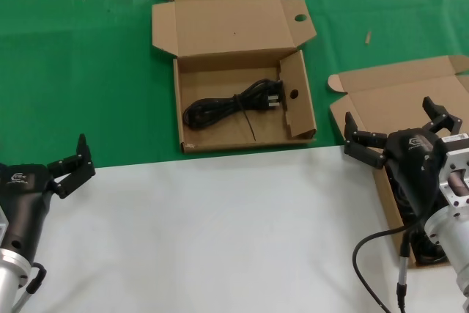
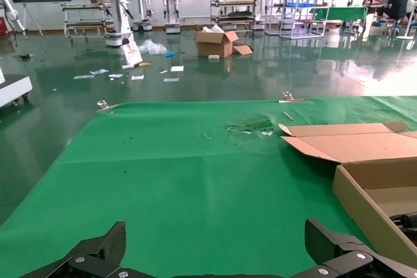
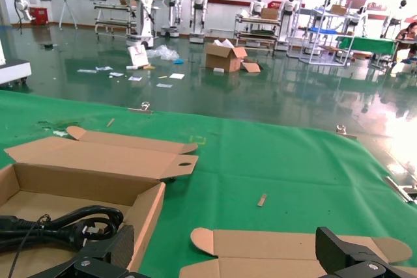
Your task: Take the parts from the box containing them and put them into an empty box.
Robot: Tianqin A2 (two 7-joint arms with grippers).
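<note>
Head view, nearest first. Left gripper (image 1: 73, 164) sits at 8 o'clock over the white table surface (image 1: 220, 232), jaws spread wide, nothing between them. A small white logo is printed on its black housing; too small to read.

Right gripper (image 1: 399, 126) sits at 4 o'clock, jaws spread wide and empty, poised above the box containing them (image 1: 366, 100). Its housing carries the same unreadable logo. This box lies at the right edge with its plain lid folded back; the gripper body hides most of the interior, and only a dark mass shows along the inner wall below the arm. A black lead (image 1: 366, 251) loops off the right arm over the white surface.

Farther out, at 12 o'clock on the green mat (image 1: 88, 71), stands the other box (image 1: 242, 71), lid open toward the far side, one round hole in the lid's side tab and another in the inner flap. One of the parts (image 1: 233, 104) lies inside on its floor: a black cable bundle, plug end near the flap with the hole.

Right wrist view: the same cable (image 3: 62, 221) lies in the holed box (image 3: 78, 190).

Far background, both wrist views: workshop floor, robot stands, wall posters; their writing is illegible.
</note>
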